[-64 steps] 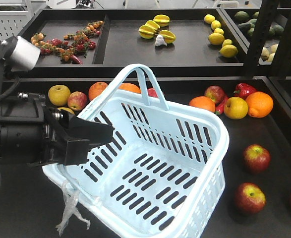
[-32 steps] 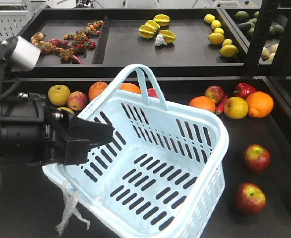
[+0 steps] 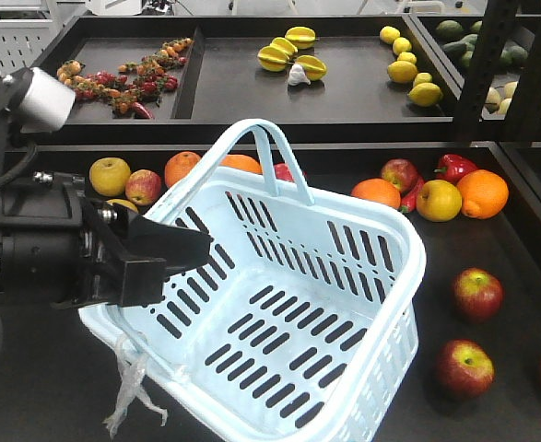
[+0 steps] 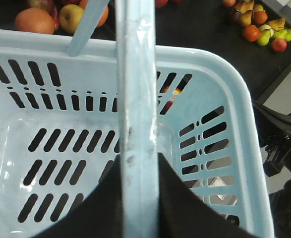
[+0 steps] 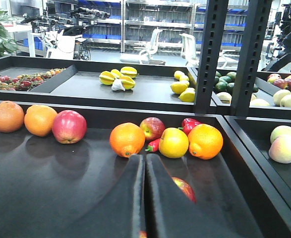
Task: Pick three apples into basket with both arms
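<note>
Left wrist view shows the left fingers [image 4: 98,210] clamped on the basket [image 4: 209,58] handle; the right fingers [image 5: 125,198] are pressed together

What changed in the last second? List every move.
Nothing visibly changed. The left gripper still clamps the basket by its handle, the basket stays tilted and empty, and the three apples lie where they were, to the right of it in the front view.
</note>
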